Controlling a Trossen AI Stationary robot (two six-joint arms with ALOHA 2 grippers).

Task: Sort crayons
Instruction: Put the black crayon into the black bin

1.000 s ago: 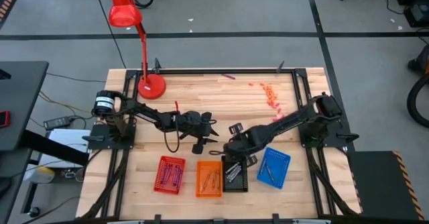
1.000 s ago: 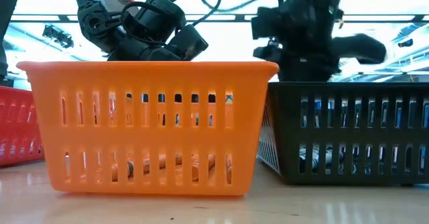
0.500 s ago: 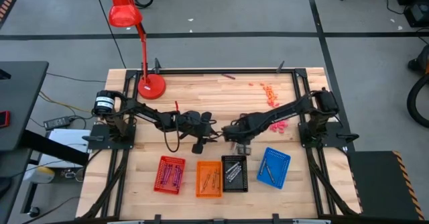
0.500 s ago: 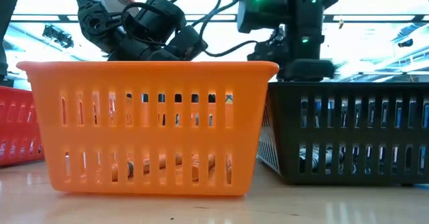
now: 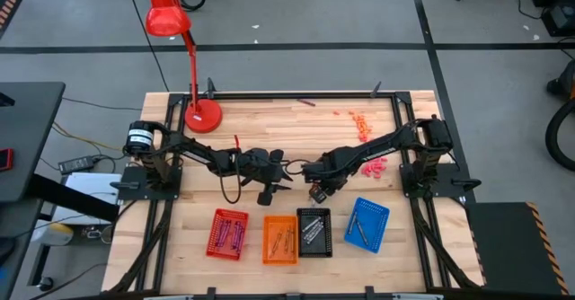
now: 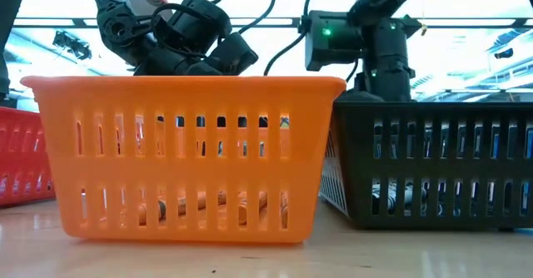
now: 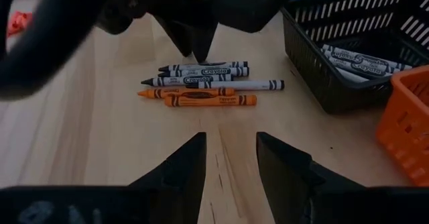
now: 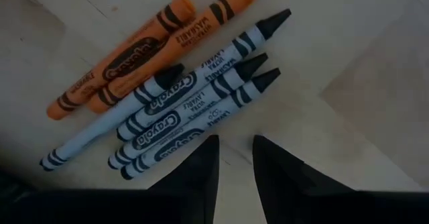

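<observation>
Right wrist view: right gripper hangs over loose crayons, jaws a little apart, empty. Next, pinch one black crayon. Left gripper waits nearby, jaws apart, empty.

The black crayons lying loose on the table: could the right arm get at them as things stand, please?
Probably yes. The right tool hangs just above the black crayons with its fingers parted, and nothing lies between; the orange crayons lie beside them.

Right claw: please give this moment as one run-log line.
right claw: open, empty | over loose crayons | left claw: open, waiting nearby
</observation>
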